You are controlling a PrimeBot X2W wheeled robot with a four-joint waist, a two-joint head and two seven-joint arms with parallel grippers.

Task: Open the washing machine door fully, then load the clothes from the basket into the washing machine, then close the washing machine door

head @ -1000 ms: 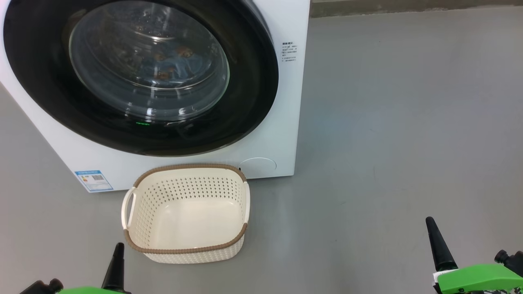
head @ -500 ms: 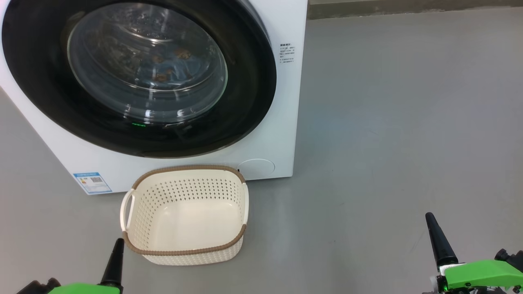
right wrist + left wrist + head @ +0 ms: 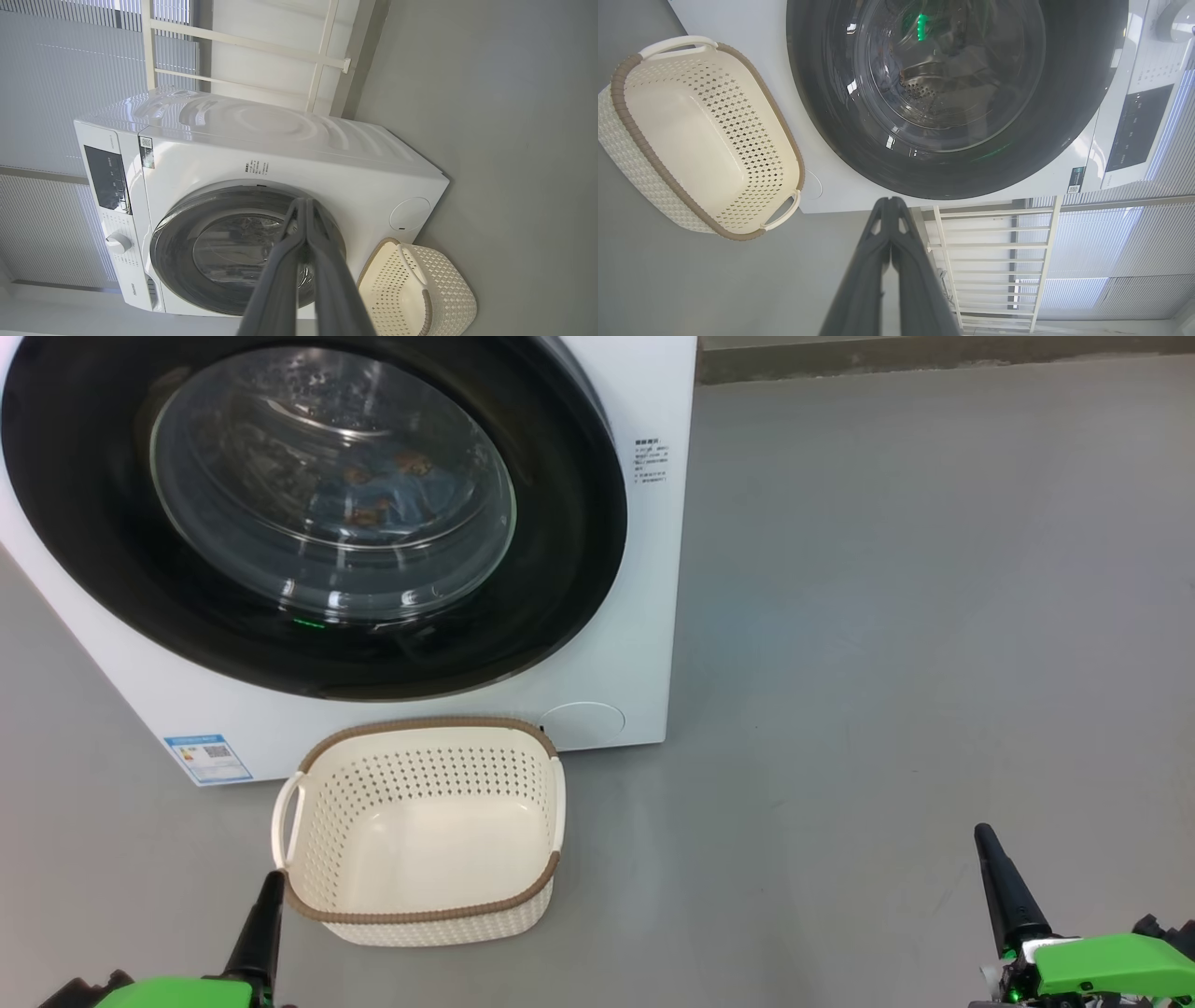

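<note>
Grey floor (image 3: 887, 616) carried all items noted. At lower left, the left gripper (image 3: 273, 887) hung just beside the near corner of the basket (image 3: 425, 916). The left wrist view recorded that gripper (image 3: 891, 205) clenched on nothing. The basket stood on the floor against the washing machine (image 3: 653, 569), its bare cream bottom exposed. Above it, the washing machine door (image 3: 569, 569) was closed. Behind its glass the head view showed the clothes (image 3: 378, 485) as blue fabric with orange prints, while the left wrist view showed the perforated drum (image 3: 920, 88). The right wrist view added the control panel (image 3: 107, 177) and dial (image 3: 117, 242). At lower right, the right gripper (image 3: 985, 835) hung clenched and empty, well apart from the machine.
</note>
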